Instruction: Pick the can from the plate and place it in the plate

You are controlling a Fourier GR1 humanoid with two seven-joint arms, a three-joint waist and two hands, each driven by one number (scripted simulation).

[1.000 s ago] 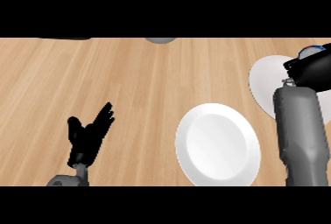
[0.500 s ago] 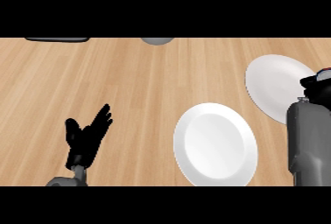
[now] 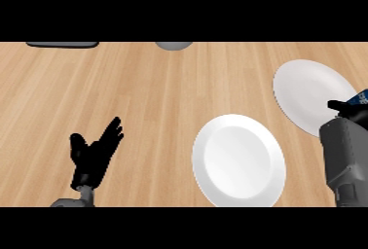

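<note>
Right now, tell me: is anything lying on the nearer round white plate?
No, the nearer round white plate shows only its bare white surface.

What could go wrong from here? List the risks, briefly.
1. The right hand sits at the view's right edge with a dark blue thing, likely the can, mostly cut off, so how it is held cannot be checked.
2. The right forearm lies close beside the near plate; swinging inward could nudge it.
3. The far plate is close too, so the wrong plate might be chosen.
</note>
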